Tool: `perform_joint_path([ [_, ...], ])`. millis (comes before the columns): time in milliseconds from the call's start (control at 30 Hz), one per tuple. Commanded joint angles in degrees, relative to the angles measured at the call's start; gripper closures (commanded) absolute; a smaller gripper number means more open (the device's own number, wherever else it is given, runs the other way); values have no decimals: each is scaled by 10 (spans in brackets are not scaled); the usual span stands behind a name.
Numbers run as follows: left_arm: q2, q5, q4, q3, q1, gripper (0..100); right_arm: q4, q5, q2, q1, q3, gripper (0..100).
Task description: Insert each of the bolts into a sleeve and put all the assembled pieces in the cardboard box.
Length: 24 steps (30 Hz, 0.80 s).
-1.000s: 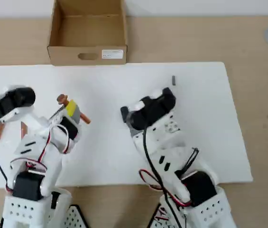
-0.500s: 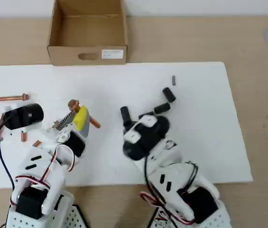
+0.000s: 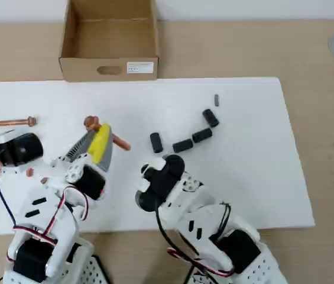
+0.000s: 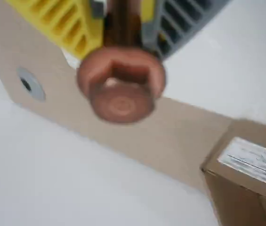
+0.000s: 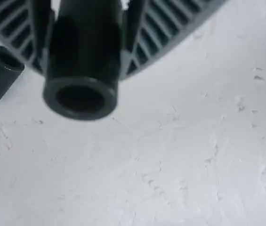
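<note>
The wooden bench (image 3: 323,124) carries a white sheet (image 3: 255,171) under both arms. The cardboard box (image 3: 109,68) stands off the sheet on bare bench, well beyond the left end effector (image 3: 94,134) and open at the top; its inside is bare as far as the high view shows.

The left end effector has its yellow and grey fingers clamped on a copper held bolt (image 3: 91,123). The bolt crosses the fingers, its hexagonal head on one side and its shank sticking out on the other. In the left wrist view the head (image 4: 121,89) sits just past the fingertips.

The right end effector (image 5: 83,44) is clamped on a black held sleeve (image 5: 81,75), open bore facing outward, just above the sheet.

A loose bolt (image 3: 14,122) lies on the sheet, apart from the left end effector on the side away from the right arm.

Four loose sleeves (image 3: 182,145) lie on the sheet in a curved row just beyond the right end effector. A small grey pin (image 3: 216,100) lies farther out past them.
</note>
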Motion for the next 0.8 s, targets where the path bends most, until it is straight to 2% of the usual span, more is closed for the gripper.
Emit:
perform_joint_path([
  [0,-5,1,-12,-32,24,998,-2,7,-95,-7,-6,989],
  [433,-5,-1,48,-33,62,998,-28,39,-95,-4,-22,989],
  [767,-4,-1,48,-19,64,998,-35,51,-95,-4,-31,989],
])
